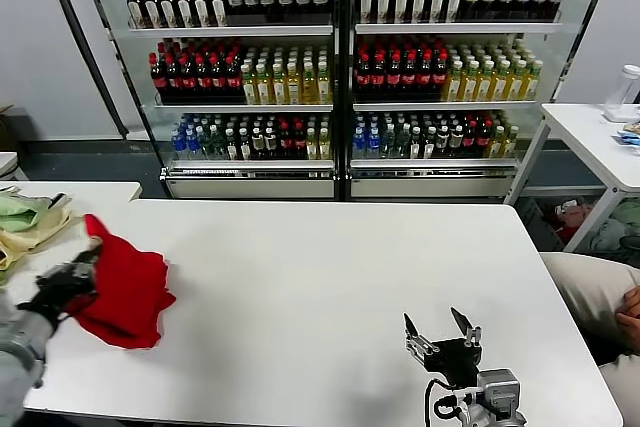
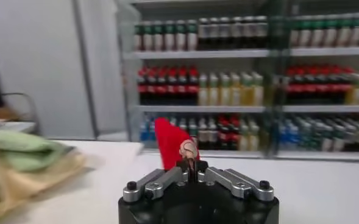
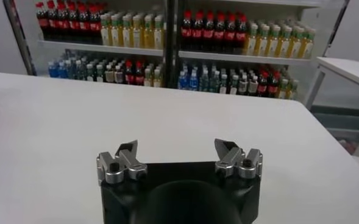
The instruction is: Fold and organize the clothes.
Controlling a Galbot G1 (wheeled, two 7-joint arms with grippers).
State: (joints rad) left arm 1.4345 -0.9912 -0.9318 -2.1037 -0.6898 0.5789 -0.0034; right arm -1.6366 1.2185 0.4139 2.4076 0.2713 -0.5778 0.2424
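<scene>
The red T-shirt [image 1: 125,282] is bunched up at the white table's left side, hanging from my left gripper [image 1: 88,265], which is shut on one edge and holds it lifted. In the left wrist view the jaws are closed on a strip of the red T-shirt [image 2: 170,143] with a bit of the printed figure showing just above the fingertips [image 2: 190,165]. My right gripper [image 1: 440,332] is open and empty, low over the table near its front right; it also shows in the right wrist view [image 3: 178,155].
A pale green and yellow cloth pile [image 1: 25,219] lies on a side table at the far left, also in the left wrist view [image 2: 21,158]. Drink coolers [image 1: 340,67] stand behind the table [image 1: 330,277]. A person's arm [image 1: 600,297] rests at the right edge.
</scene>
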